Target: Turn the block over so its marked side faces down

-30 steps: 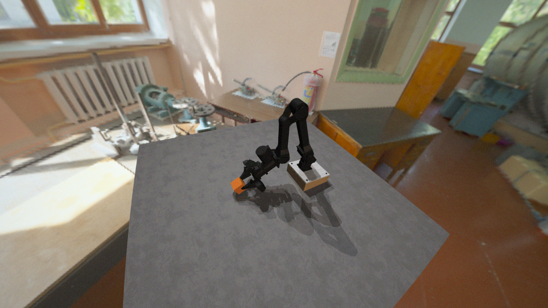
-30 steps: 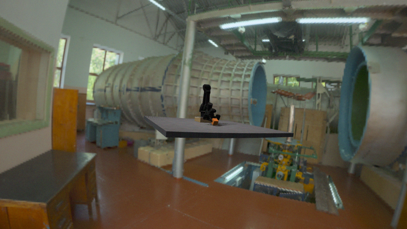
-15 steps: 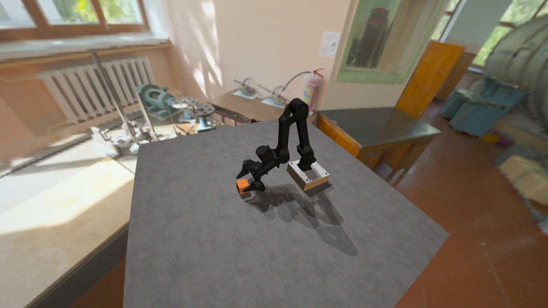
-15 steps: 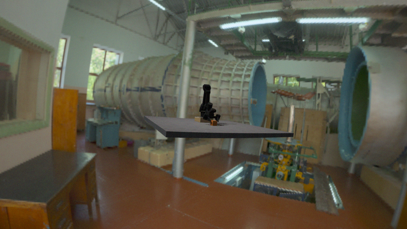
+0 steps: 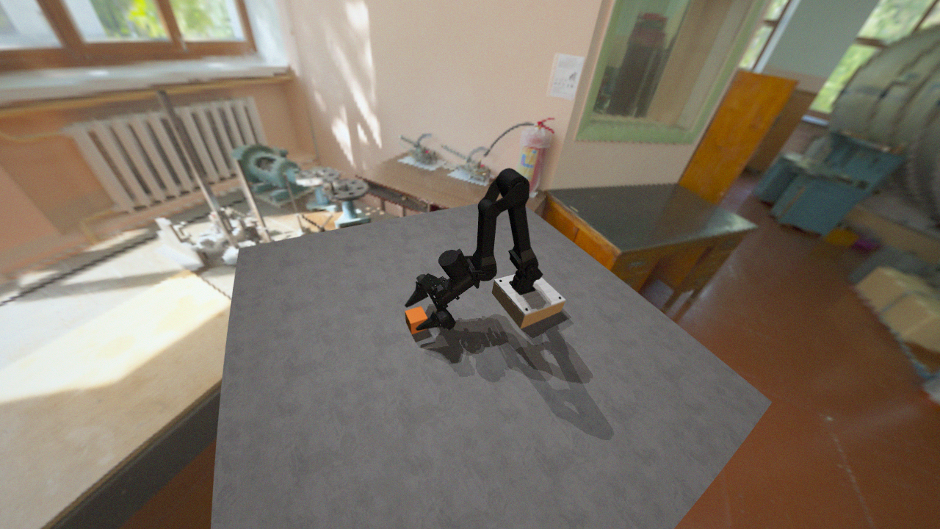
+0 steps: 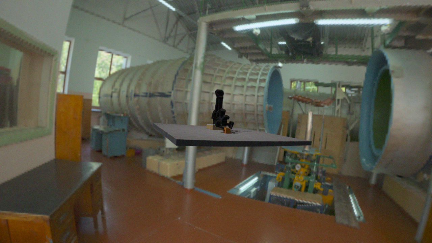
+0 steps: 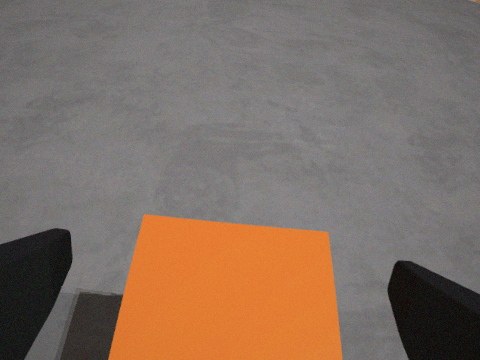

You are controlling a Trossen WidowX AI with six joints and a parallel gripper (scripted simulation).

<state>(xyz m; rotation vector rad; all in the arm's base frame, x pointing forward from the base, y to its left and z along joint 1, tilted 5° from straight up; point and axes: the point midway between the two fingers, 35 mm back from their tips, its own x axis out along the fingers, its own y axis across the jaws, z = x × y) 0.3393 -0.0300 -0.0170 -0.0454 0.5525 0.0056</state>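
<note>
high overview, distant table-level side, wrist close-up

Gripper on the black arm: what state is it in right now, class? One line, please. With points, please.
Gripper (image 5: 412, 316) (image 7: 234, 264): open, holding nothing, its fingers spread on either side of the orange block (image 5: 417, 319) (image 6: 226, 130) (image 7: 230, 295).

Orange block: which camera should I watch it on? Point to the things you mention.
Wrist: the orange block (image 5: 416, 318) (image 6: 226, 130) (image 7: 230, 295) looms large between the open fingers, though cut off at the bottom. Top shows its place on the table (image 5: 394, 427) (image 6: 241, 139) (image 7: 240, 100); exterior shows it small at the gripper (image 5: 418, 315) (image 6: 228, 127) (image 7: 234, 264).
</note>
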